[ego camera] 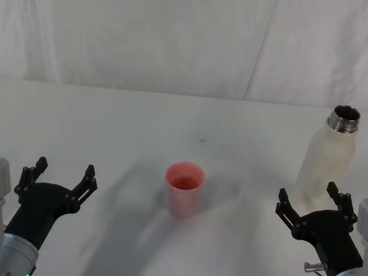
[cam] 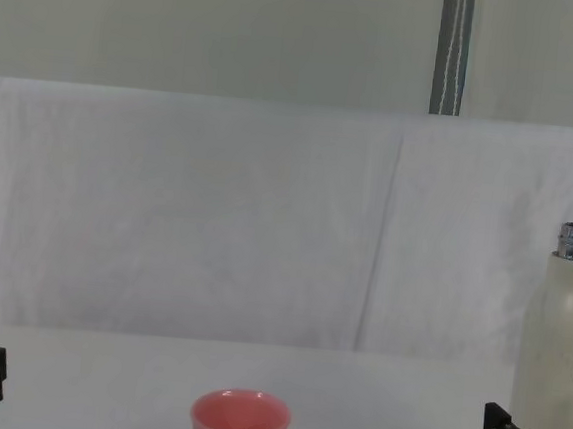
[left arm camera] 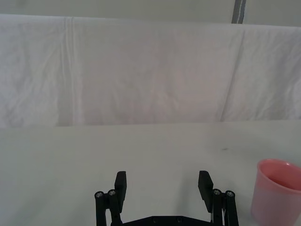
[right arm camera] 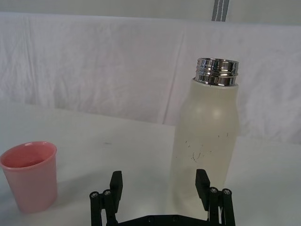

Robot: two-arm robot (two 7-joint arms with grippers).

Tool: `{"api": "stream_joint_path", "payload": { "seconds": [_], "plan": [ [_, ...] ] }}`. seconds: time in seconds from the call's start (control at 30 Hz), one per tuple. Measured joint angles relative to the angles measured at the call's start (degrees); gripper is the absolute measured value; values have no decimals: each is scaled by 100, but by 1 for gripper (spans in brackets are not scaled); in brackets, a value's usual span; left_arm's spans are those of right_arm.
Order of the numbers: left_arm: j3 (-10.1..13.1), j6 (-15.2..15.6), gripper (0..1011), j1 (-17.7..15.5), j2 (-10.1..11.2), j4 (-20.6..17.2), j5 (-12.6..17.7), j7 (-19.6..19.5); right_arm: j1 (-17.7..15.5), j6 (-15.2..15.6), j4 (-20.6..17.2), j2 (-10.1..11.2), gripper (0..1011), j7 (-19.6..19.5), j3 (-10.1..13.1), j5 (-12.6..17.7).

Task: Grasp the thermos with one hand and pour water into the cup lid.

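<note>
The cream-white thermos (ego camera: 326, 160) stands upright at the table's right, its steel neck uncapped; it also shows as a tall bottle (right arm camera: 206, 136) in the right wrist view and at the right edge (cam: 559, 344) of the chest view. The pink cup lid (ego camera: 184, 188) sits upright at the table's middle, seen too in the wrist views (left arm camera: 276, 191) (right arm camera: 31, 173) and low in the chest view (cam: 239, 424). My right gripper (ego camera: 313, 197) (right arm camera: 159, 186) is open just short of the thermos, fingers apart and not touching it. My left gripper (ego camera: 62, 174) (left arm camera: 162, 184) hangs open at the near left. No water is visible.
The table has a bare white top and a white draped backdrop (cam: 216, 218) rises behind it. A grey vertical pole (cam: 452, 50) stands behind the backdrop. Bare tabletop lies between the cup lid and the thermos.
</note>
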Motion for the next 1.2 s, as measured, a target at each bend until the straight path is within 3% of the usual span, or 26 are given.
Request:
{"api": "stream_joint_path", "payload": {
  "seconds": [1.2],
  "plan": [
    [0, 0, 1001, 0, 0, 0, 0, 0, 0, 0, 0, 0, 1000, 0, 0, 0]
  ]
}}
